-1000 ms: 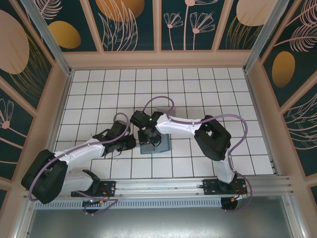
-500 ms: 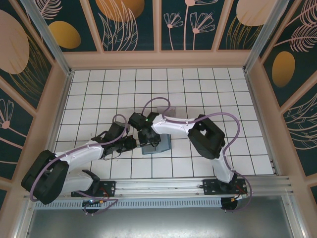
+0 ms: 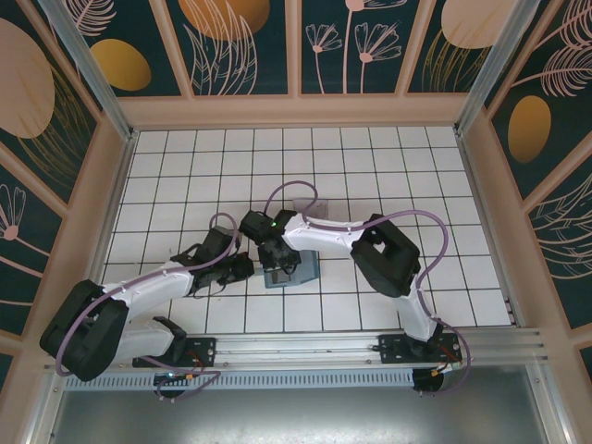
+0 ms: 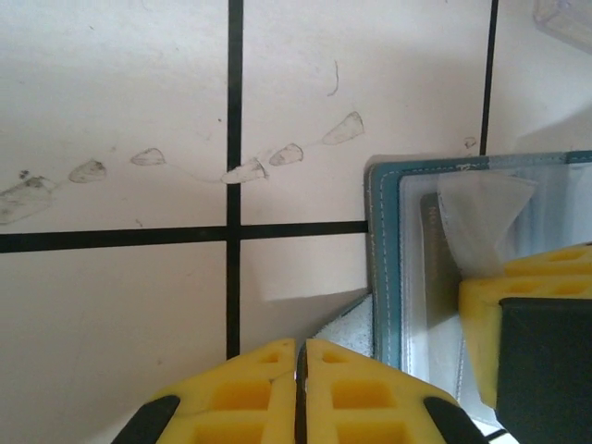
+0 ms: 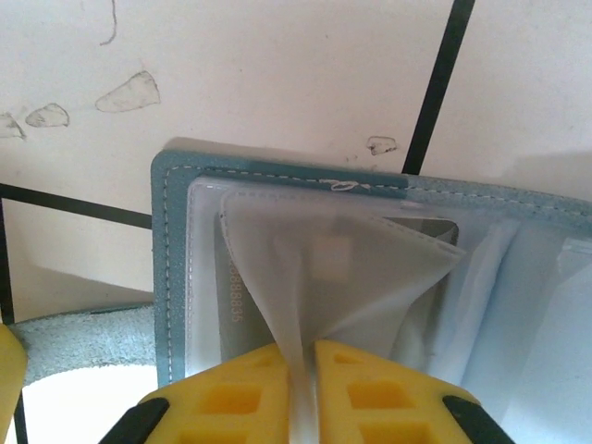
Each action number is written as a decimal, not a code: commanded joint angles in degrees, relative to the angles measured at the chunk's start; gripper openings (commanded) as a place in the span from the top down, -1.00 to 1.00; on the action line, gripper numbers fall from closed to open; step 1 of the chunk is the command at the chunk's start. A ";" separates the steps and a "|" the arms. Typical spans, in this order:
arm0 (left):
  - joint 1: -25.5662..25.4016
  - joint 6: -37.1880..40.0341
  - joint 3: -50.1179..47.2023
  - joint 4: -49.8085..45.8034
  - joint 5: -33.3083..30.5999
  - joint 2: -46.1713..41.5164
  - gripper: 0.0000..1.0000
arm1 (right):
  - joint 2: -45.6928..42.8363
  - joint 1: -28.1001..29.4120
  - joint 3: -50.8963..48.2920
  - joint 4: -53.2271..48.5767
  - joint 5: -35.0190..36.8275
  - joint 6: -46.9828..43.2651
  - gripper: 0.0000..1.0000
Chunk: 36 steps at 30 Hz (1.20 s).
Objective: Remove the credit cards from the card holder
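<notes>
The slate-blue card holder (image 5: pixel 170 277) lies open on the white tiles, its clear sleeves facing up. My right gripper (image 5: pixel 305 356) is shut on one translucent sleeve (image 5: pixel 324 268) and pulls it up into a tent. A grey credit card (image 5: pixel 233 310) with raised digits shows inside the pocket below. In the left wrist view my left gripper (image 4: pixel 301 344) is shut just left of the card holder (image 4: pixel 384 259), on its grey suede strap (image 4: pixel 350 331). From above, both grippers (image 3: pixel 242 268) (image 3: pixel 277 262) meet at the card holder (image 3: pixel 305 271).
A clear plastic box (image 3: pixel 302 205) stands one tile beyond the holder, and its corner shows (image 4: pixel 566 14) in the left wrist view. Raised wooden walls (image 3: pixel 125 166) ring the tiled floor. Open tiles lie to the back, left and right.
My right gripper's jaws have closed on the translucent sleeve, and that arm shifted slightly left. The left gripper stayed shut in place.
</notes>
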 commanded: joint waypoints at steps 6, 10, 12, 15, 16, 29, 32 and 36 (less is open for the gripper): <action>0.28 2.43 5.38 -11.56 -9.68 -3.33 0.58 | -6.36 -2.31 -6.05 8.39 -5.34 0.81 0.76; 0.24 2.69 7.06 -13.13 -10.03 -5.17 0.40 | -8.39 -3.37 -9.32 12.87 -7.41 1.01 0.76; 0.23 2.64 8.43 -14.30 -10.57 -6.19 0.29 | -9.37 -3.89 -11.34 15.74 -9.05 1.47 0.77; 0.24 2.68 11.06 -16.50 -11.10 -7.77 0.22 | -10.64 -4.49 -14.26 19.81 -11.34 2.08 0.77; 0.23 2.61 11.86 -17.01 -11.01 -8.29 0.21 | -10.99 -4.70 -14.90 20.87 -12.06 2.16 0.77; 0.19 -8.88 10.04 -0.27 1.34 -7.61 0.39 | -15.62 -8.09 -27.15 36.39 -21.46 4.80 0.77; 0.18 -10.69 8.89 1.53 1.80 -7.05 0.45 | -16.89 -9.09 -30.16 40.12 -23.85 5.42 0.77; 0.15 -12.49 7.39 3.91 2.95 -5.73 0.51 | -17.93 -10.21 -33.10 43.95 -26.24 5.96 0.77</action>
